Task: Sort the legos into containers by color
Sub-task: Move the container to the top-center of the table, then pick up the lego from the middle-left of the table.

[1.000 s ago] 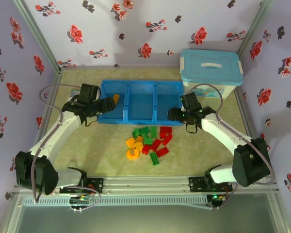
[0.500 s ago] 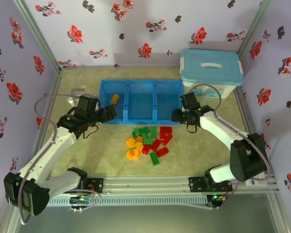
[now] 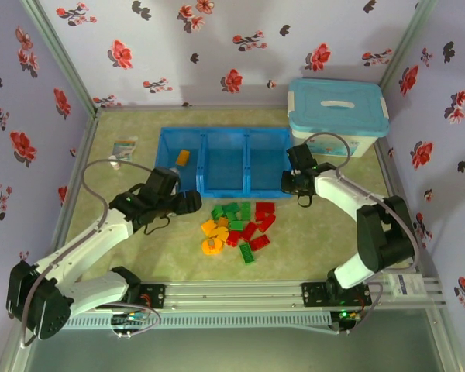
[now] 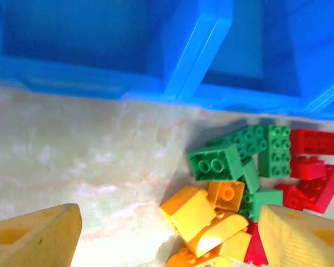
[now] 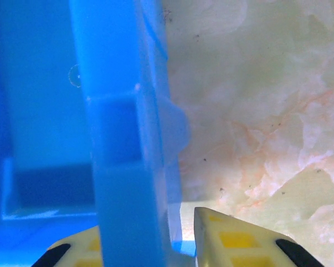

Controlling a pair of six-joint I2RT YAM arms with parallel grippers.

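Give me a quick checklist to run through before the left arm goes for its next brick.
1. Left end effector open, nothing between its fingers: ok.
2. Lego pile just ahead of it: ok.
3. Yellow-orange bricks exposed on the side of the pile facing it: ok.
4. Left compartment holds one yellow-orange brick, with room to spare: ok.
5. Right end effector straddles the tray's right wall; whether it is clamped: cannot tell.
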